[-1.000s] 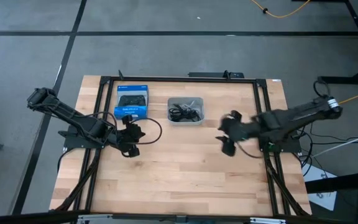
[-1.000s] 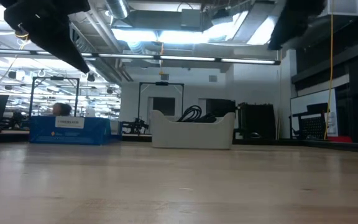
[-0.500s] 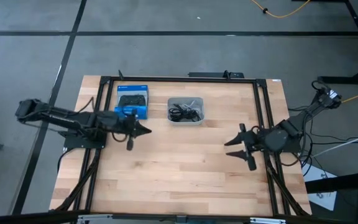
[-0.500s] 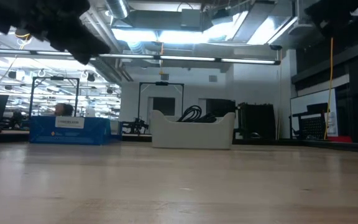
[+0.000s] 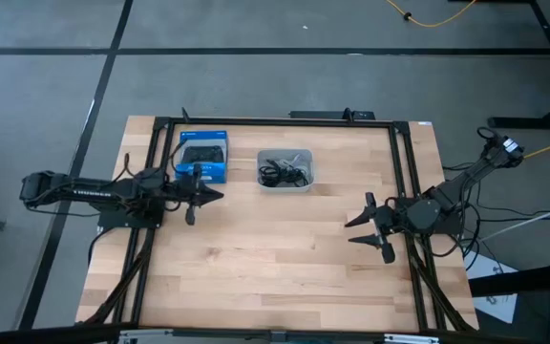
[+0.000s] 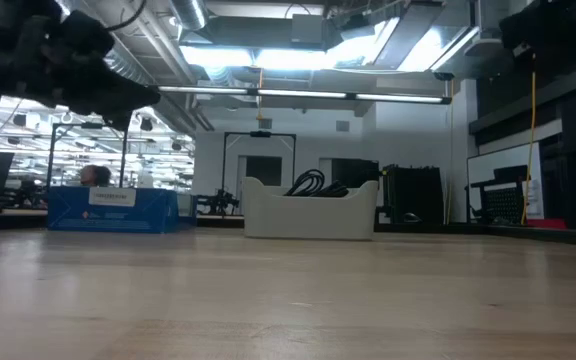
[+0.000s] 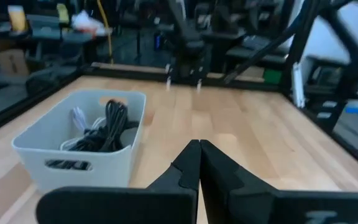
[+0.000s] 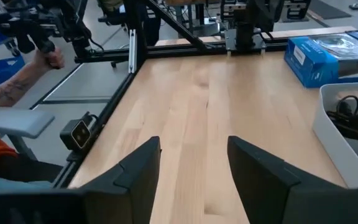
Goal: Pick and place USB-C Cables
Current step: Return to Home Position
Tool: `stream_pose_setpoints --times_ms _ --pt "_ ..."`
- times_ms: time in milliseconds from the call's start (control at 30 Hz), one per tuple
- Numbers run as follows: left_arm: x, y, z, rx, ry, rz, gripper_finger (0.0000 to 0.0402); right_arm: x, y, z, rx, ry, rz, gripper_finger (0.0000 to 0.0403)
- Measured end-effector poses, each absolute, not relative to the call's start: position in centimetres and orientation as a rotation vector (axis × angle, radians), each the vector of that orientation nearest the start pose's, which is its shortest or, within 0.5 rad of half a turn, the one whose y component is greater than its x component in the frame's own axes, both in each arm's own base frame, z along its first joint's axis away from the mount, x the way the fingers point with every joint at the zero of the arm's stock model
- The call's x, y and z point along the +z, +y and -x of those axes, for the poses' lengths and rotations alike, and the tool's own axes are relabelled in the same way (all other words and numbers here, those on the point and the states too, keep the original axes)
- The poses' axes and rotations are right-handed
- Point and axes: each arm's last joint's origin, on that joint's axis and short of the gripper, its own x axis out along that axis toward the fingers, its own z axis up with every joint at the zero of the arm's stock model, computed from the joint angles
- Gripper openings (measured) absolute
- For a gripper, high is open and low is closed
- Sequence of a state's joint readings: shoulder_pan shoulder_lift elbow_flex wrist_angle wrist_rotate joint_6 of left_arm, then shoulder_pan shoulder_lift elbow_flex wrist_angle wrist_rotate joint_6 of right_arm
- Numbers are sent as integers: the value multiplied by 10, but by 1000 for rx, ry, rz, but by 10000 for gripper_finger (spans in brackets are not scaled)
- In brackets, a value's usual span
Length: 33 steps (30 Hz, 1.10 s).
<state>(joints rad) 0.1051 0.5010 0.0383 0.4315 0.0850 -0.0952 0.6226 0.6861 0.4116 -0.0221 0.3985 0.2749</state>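
The USB-C cables (image 5: 285,173) lie coiled in a small pale grey bin (image 5: 302,158) near the table's far edge. In the left wrist view, black cables (image 7: 107,127) and a white one (image 7: 77,118) show inside the bin (image 7: 73,165). In the low view, a black loop (image 6: 308,182) sticks up above the rim. My left gripper (image 5: 216,195) is shut, level, left of the bin and in front of the blue box; its fingers (image 7: 199,147) point right. My right gripper (image 5: 364,229) is open near the right edge, pointing left (image 8: 194,152). Neither touches anything.
A blue box (image 5: 203,156) lies left of the bin at the far edge, close to my left gripper. A black frame rail (image 5: 275,121) runs round the table. A person's arm (image 8: 17,84) shows beyond the table's left side in the right wrist view. Bare wood (image 5: 275,248) spans the middle and near side.
My left arm has stretched out and its gripper has risen and tipped from pointing down to level, moving slightly toward the far edge. My right arm has drawn back toward the right edge, and its gripper has moved a little toward the near edge.
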Motion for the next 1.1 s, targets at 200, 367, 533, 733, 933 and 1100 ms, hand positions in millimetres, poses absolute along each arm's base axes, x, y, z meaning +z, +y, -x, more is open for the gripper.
stream_pose_setpoints --times_ms 200,367,533,733,933,1100 --pt "166 11 -122 17 26 115 0 231 83 -135 189 286 -87 192" --pt "160 10 -115 28 90 124 0 231 83 -135 189 291 -64 192" --pt "165 10 -108 23 38 125 0 231 82 -135 167 283 -16 192" --pt "166 9 -99 30 38 121 0 230 80 -135 93 278 -7 192" --pt "180 8 -92 18 41 106 0 225 78 -133 86 327 19 192" --pt "180 8 -91 24 42 106 0 225 70 -124 22 347 -12 192"
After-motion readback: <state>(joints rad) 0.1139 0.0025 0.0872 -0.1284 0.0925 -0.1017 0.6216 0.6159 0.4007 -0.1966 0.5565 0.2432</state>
